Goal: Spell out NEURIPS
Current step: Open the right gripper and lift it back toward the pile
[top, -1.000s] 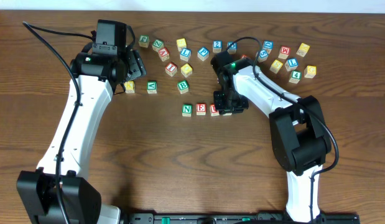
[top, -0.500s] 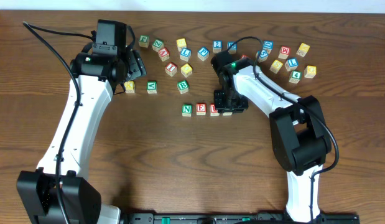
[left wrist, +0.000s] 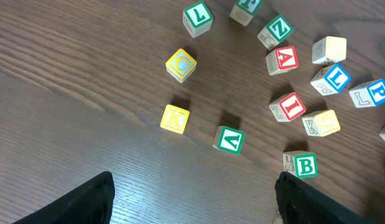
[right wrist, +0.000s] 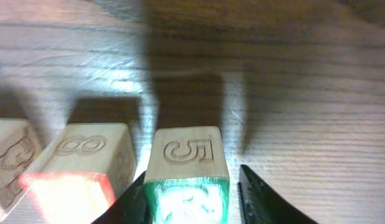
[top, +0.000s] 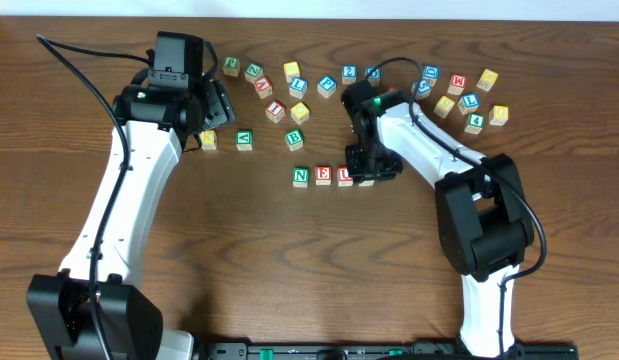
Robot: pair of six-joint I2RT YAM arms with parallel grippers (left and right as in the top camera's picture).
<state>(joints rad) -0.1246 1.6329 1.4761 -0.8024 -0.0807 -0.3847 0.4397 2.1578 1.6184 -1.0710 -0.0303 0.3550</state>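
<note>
Three cubes, N [top: 301,176], E [top: 323,175], U [top: 344,177], sit in line. The green cube [right wrist: 187,168] stands just beside U, with the right claw [top: 367,172] slack around it. A crooked lift could drag it askew. The left claw [left wrist: 192,186] gapes empty.

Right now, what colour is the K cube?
Yellow; the K cube shows best in the left wrist view.

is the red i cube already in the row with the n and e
No, the red I cube lies well apart from the row's green N cube and red E cube.
</note>
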